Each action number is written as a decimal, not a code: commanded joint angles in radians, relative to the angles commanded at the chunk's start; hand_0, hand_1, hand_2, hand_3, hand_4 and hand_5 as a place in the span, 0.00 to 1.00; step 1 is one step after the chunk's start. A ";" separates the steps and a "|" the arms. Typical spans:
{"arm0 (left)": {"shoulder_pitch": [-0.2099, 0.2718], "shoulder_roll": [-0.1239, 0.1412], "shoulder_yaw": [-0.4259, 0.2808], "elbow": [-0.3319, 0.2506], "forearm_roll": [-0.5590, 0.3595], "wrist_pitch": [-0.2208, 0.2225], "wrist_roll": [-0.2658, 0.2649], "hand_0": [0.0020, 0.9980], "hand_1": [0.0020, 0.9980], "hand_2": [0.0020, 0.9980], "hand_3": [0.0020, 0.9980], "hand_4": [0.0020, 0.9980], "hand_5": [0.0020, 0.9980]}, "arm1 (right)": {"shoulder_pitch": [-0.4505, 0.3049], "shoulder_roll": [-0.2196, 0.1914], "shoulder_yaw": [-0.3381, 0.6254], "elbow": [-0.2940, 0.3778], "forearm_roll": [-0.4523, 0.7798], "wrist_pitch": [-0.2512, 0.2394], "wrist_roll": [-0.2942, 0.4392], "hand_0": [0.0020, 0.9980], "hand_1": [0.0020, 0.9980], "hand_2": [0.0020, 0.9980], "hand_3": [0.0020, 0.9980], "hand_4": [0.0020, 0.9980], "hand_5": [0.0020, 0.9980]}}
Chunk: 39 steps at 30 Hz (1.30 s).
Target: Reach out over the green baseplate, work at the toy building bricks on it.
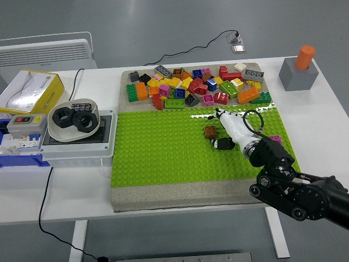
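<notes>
Head view, far left: a yellow and white box (30, 90) lies at the table's 9 o'clock edge, above a grey switch unit (24, 124) with a red button.
Left of centre: a shallow bowl (73, 119) holding black hex nuts sits on a grey electrical box (76, 147); a black cable (46, 191) drops from it over the near edge.
Centre: the green baseplate (163, 158) lies on a beige foam slab (180, 197).
Bricks: a loose pile of toy bricks (196, 86) fills the slab's 12 o'clock strip, just beyond the plate.
Single brick: a brown brick (210, 131) stands on the plate's studs near the middle.
Right hand (229, 128): white, reaching in from 4 o'clock, its fingers loosely curled just right of the brown brick and holding nothing; whether they touch it I cannot tell.
Pink brick (275, 140): at the plate's 3 o'clock edge, partly behind the black forearm.
Far right: a grey block (298, 75) topped by an orange cylinder (304, 56) stands at 2 o'clock.
Surface: white table (327, 131).
Room: grey floor, with a white radiator (49, 52) beyond the table at 11 o'clock.
</notes>
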 joint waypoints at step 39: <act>-0.001 -0.001 0.003 0.000 -0.009 -0.001 -0.005 0.70 0.65 0.67 0.84 1.00 1.00 | 0.014 -0.067 -0.057 0.032 -0.013 0.046 0.034 1.00 1.00 1.00 0.65 0.68 0.65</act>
